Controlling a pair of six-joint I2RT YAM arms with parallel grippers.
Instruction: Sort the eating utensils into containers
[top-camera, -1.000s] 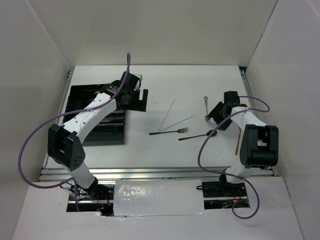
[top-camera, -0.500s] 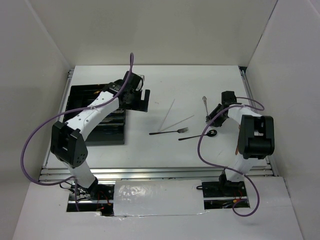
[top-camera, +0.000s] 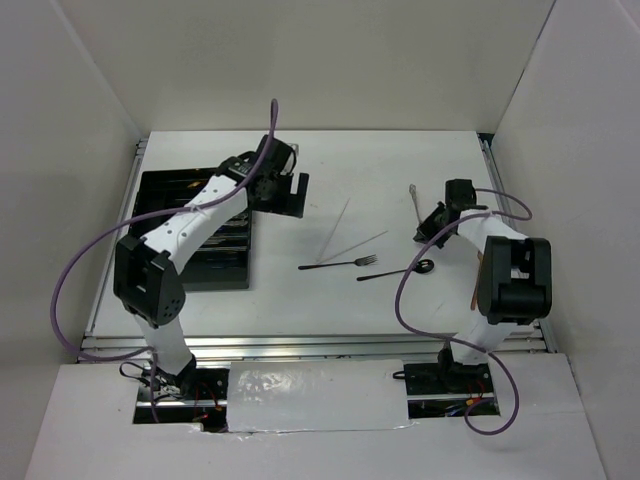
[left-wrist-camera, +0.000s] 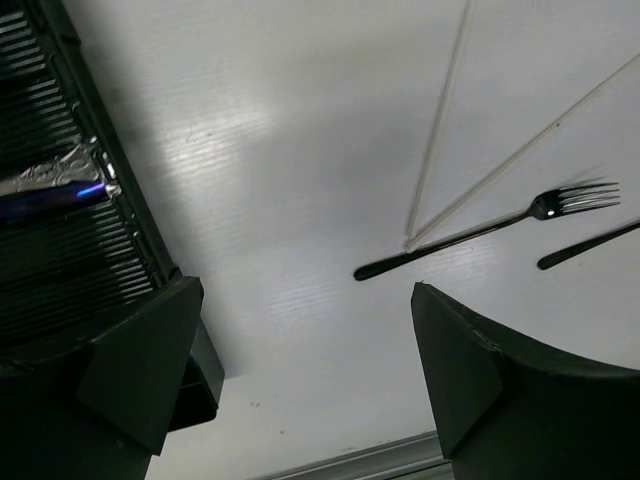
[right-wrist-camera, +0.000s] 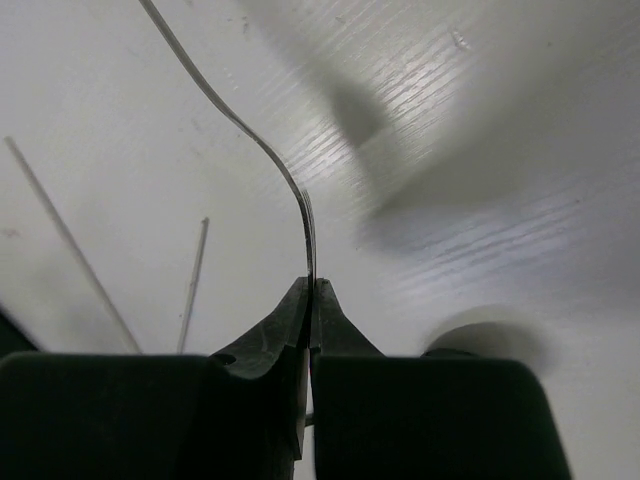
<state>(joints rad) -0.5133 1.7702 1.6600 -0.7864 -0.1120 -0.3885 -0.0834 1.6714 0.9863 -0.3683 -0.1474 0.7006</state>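
Observation:
My right gripper (right-wrist-camera: 312, 285) is shut on the head end of a slim silver utensil (right-wrist-camera: 240, 120), which reaches away from the jaws over the table. From above, that utensil (top-camera: 413, 200) lies at the right with the right gripper (top-camera: 424, 232) at its near end. My left gripper (left-wrist-camera: 308, 288) stands wide open and holds nothing, hanging by the right edge of the black tray (left-wrist-camera: 60, 250). Past it lie a black fork (left-wrist-camera: 480, 228), a black spoon's handle (left-wrist-camera: 585, 245) and two silver chopsticks (left-wrist-camera: 440, 120). The fork (top-camera: 340, 264) and the spoon (top-camera: 400, 271) lie mid-table.
The tray (top-camera: 160, 185) sits at the left with long compartments; a shiny utensil with a blue glint (left-wrist-camera: 55, 188) lies in one. White walls close in the table on three sides. A metal rail (top-camera: 320, 345) runs along the near edge.
My right gripper has closed onto the silver utensil's head end. The left gripper has swung right and toward the back, off the tray's edge, staying open.

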